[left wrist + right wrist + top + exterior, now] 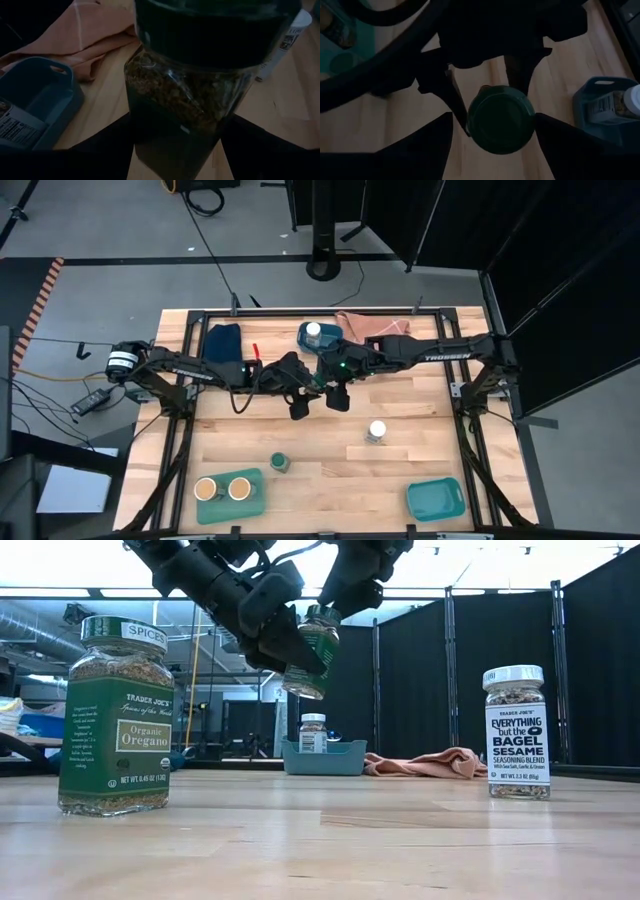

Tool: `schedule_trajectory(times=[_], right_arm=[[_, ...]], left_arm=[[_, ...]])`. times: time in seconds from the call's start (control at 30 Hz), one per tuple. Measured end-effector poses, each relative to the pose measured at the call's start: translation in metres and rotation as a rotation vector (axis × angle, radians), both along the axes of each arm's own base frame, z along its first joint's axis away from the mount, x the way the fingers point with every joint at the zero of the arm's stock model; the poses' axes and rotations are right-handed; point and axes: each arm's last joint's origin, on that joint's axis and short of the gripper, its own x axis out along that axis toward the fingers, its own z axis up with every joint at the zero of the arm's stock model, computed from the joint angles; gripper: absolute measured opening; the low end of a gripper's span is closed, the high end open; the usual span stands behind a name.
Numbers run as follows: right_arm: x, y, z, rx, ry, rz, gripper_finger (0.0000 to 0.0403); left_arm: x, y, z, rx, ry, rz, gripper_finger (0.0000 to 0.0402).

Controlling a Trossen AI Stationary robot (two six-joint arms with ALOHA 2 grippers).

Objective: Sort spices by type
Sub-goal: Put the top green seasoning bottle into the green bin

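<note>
A green-lidded spice jar (318,658) hangs high over the table's middle, with my left gripper (285,645) shut on it. My right gripper (495,122) comes down on it from above and stands open, one finger on either side of the green lid (501,119); I cannot tell whether they touch it. A second green-lidded jar (279,463) and a white-lidded jar (376,431) stand on their bases on the table. Another white-lidded jar (313,333) stands in the far teal tray (330,335). Two tan-lidded jars (222,489) stand in the near left tray (228,508). My left gripper pinches the jar's glass body (150,115), below the lid, between its two fingers (100,145). The fingers come from the table's left, slanting down. The jar is lifted clear of the table and tilted a little, lid uppermost.
An empty teal tray (436,500) lies at the near right. A pink cloth (370,327) and a dark blue cloth (222,340) lie along the far edge. Bare wood shows between the near trays.
</note>
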Motion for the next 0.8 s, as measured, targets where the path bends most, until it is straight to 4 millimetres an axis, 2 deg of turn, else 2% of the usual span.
schedule_trajectory(times=[0.27,0.8], right_arm=[[0.000,-0.006,0.000,0.005,-0.007,-0.012,0.0316],[0.000,-0.015,0.001,0.020,-0.014,-0.024,0.0310]], left_arm=[[0.000,0.000,0.000,0.000,0.000,0.000,0.0249],[0.002,0.000,0.004,0.004,-0.046,-0.001,0.0249]])
